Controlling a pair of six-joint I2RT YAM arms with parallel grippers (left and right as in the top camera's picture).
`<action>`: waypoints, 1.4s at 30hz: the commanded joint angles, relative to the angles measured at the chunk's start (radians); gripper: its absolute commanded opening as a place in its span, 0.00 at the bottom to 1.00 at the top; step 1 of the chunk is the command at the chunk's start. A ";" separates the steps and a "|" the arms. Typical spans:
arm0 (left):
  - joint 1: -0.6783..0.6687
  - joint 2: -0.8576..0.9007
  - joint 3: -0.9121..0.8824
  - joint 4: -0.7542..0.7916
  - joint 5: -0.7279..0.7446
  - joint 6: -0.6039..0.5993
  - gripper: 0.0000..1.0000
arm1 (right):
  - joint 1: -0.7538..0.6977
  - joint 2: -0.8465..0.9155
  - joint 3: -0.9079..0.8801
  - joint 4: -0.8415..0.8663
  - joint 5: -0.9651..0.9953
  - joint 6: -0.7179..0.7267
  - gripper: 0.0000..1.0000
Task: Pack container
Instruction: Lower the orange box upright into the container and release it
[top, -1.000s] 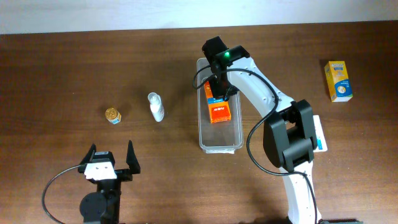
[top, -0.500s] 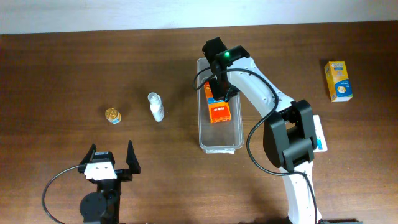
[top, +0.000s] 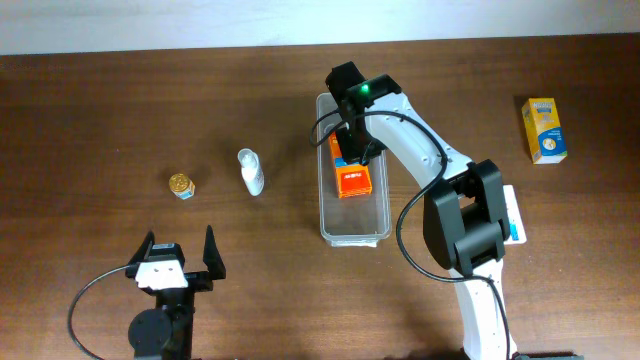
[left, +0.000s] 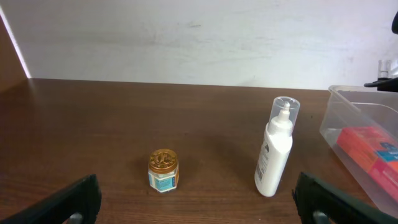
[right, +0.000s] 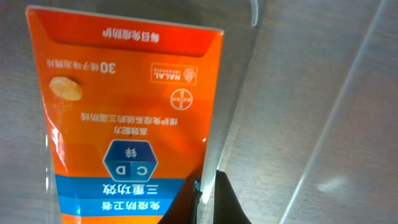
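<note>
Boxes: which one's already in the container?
The orange box, lying flat inside the clear container. The yellow-and-blue box sits out on the table, far to the right.

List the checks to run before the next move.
1. Orange box inside the container: ok.
2. Right gripper open, off the box: not ok.
3. Left gripper open: ok.
4. Free room in the container's near end: ok.
5. White bottle and small jar apart from each other: ok.
6. Everything packed: not ok; bottle, jar and yellow box are outside.
</note>
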 joint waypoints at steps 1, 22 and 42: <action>0.005 -0.006 -0.006 0.002 0.008 0.016 0.99 | 0.005 0.019 -0.020 0.000 -0.058 0.013 0.04; 0.005 -0.006 -0.006 0.002 0.008 0.016 0.99 | 0.004 0.018 -0.019 0.009 -0.113 0.137 0.04; 0.005 -0.006 -0.006 0.002 0.008 0.016 0.99 | -0.002 0.016 0.055 0.007 -0.097 0.184 0.04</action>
